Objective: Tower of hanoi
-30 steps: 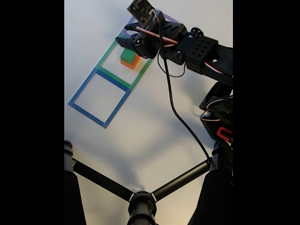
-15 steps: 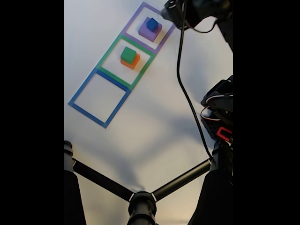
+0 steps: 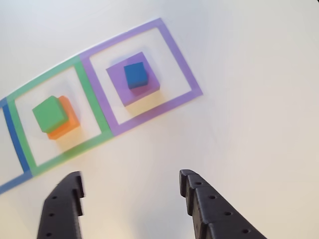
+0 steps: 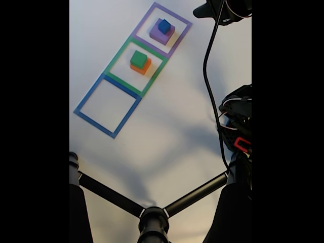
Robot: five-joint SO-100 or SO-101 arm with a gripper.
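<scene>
The tower of hanoi stands in two stacks. The small blue cube (image 3: pixel 135 75) (image 4: pixel 164 25) sits on the purple slab (image 3: pixel 144 92) (image 4: pixel 160 36) inside the purple tape square (image 3: pixel 187 74). The green cube (image 3: pixel 50 113) (image 4: pixel 137 58) rests on the orange block (image 3: pixel 70 124) (image 4: pixel 145 68) inside the green tape square (image 3: pixel 89 99). In the other view my gripper (image 3: pixel 130 177) hangs open and holds nothing, well short of both stacks. In the fixed view the arm's head (image 4: pixel 217 8) is at the top right, beside the purple square.
The blue tape square (image 4: pixel 107 105) has nothing in it. A black cable (image 4: pixel 210 86) hangs from the arm to its base (image 4: pixel 238 126) at the right. Black stand legs (image 4: pixel 152 215) cross the bottom of the fixed view. The white table (image 4: pixel 167 131) is bare in the middle.
The arm has pulled away from over the purple square toward the upper right. The blue cube, hidden under it before, now shows sitting on the purple slab.
</scene>
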